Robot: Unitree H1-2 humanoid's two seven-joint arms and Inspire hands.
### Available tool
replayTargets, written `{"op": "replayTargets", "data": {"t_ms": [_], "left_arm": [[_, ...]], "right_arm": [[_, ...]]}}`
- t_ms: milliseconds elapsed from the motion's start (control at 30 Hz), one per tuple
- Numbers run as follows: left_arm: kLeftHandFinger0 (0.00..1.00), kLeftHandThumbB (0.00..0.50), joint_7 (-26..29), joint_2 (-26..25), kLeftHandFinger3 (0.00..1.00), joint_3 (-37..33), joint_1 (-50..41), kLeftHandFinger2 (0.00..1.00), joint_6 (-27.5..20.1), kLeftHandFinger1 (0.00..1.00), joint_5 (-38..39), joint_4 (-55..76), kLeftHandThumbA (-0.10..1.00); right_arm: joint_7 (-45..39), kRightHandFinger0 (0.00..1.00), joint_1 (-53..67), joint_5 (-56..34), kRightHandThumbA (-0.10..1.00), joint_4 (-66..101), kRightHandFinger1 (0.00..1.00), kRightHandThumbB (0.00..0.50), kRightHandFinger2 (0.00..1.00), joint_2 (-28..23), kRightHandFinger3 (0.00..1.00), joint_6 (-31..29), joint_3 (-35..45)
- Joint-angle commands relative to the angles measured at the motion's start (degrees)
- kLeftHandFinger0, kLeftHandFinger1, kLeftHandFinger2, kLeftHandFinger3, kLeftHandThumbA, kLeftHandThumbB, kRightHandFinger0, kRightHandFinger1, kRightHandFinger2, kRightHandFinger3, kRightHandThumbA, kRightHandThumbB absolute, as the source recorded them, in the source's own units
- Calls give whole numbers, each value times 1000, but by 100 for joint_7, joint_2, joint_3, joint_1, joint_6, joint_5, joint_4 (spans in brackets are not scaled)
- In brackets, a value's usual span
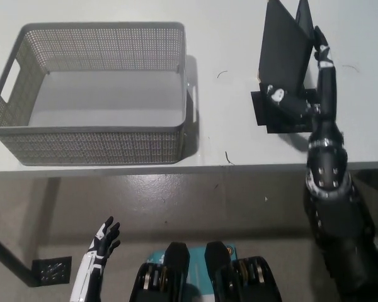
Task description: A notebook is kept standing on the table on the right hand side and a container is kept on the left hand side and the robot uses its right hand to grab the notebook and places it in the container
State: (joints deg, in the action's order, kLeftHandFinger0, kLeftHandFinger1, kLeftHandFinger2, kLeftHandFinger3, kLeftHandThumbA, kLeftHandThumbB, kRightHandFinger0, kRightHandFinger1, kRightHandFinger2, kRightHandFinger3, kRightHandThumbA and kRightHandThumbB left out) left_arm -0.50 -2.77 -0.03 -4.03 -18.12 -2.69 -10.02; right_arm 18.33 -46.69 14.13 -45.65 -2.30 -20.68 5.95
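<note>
A black notebook [281,53] stands upright with its covers spread, on a black base plate [264,116] at the table's right. My black right hand [305,88] is open around its lower right part, one finger low against the front cover and the others up along the right edge. Whether it touches the notebook I cannot tell. A grey mesh container [91,148] with cut-out handles stands on the left of the table, nothing inside it. My white left hand [104,239] rests open low at the bottom left, below the table.
The white table's front edge [176,168] runs across the middle of the view, with grey floor below it. A small dark square [50,272] lies on the floor at the bottom left.
</note>
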Motion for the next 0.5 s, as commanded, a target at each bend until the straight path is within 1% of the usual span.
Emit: {"op": "replayTargets", "data": {"t_ms": [0,33,67,133,167,200,233,267,300,333,367,400,433,467], "left_arm": [[1000,277,64,17,1000,8,-18,1000,-245,1000,-34,51,1000],[1000,274,58,29,1000,12,-22,1000,-249,1000,-4,52,1000],[1000,267,51,27,1000,5,-34,1000,-240,1000,-11,64,1000],[1000,266,37,27,1000,4,-42,1000,-231,1000,12,81,1000],[1000,274,37,28,1000,7,-39,1000,-241,1000,17,79,1000],[1000,276,55,58,1000,2,-53,1000,-274,1000,15,53,1000],[1000,276,64,78,1000,13,-42,1000,-309,1000,42,38,1000],[1000,277,65,81,1000,14,-41,1000,-315,1000,48,38,1000],[1000,274,14,87,1000,14,-59,1000,-285,1000,144,78,1000],[1000,274,1,80,1000,19,-51,1000,-299,1000,171,80,1000],[1000,274,17,69,1000,18,-49,1000,-277,1000,125,98,1000],[1000,279,1,48,1000,17,-51,1000,-263,1000,130,117,1000],[1000,285,-5,31,1000,18,-41,1000,-257,1000,122,119,1000],[1000,277,37,16,1000,18,-26,1000,-326,1000,33,85,1000]], "right_arm": [[45,1000,-1030,-599,1000,-943,1000,435,1000,-140,1000,-132,275],[17,1000,-1170,-698,1000,-1167,1000,437,1000,-148,1000,-189,343],[-97,1000,-1442,-1003,964,-1551,1000,451,1000,-131,1000,-152,563],[-465,1000,-1841,-1465,972,-2094,1000,412,1000,-131,1000,-51,909],[-692,1000,-2029,-1837,931,-2330,1000,405,1000,-120,1000,116,1237],[-787,1000,-2164,-2132,820,-2520,1000,328,1000,-119,1000,234,1530],[-706,1000,-2410,-2661,625,-2815,1000,289,1000,-130,1000,480,2104],[-687,806,-2477,-2778,530,-2905,887,309,1000,-139,1000,546,2276],[-297,158,-2673,-3181,75,-3092,200,260,393,-176,1000,853,2798],[-44,6,-2747,-3239,-93,-3211,23,268,230,-216,670,910,2984],[-14,0,-2748,-3244,-100,-3245,1,194,239,-233,394,906,3046],[-105,0,-2717,-3328,-100,-3285,0,151,277,-244,108,866,3216],[-132,0,-2714,-3350,-100,-3302,0,142,351,-243,197,853,3305],[-208,0,-2680,-3415,-100,-3299,8,126,453,-232,335,857,3442]]}}
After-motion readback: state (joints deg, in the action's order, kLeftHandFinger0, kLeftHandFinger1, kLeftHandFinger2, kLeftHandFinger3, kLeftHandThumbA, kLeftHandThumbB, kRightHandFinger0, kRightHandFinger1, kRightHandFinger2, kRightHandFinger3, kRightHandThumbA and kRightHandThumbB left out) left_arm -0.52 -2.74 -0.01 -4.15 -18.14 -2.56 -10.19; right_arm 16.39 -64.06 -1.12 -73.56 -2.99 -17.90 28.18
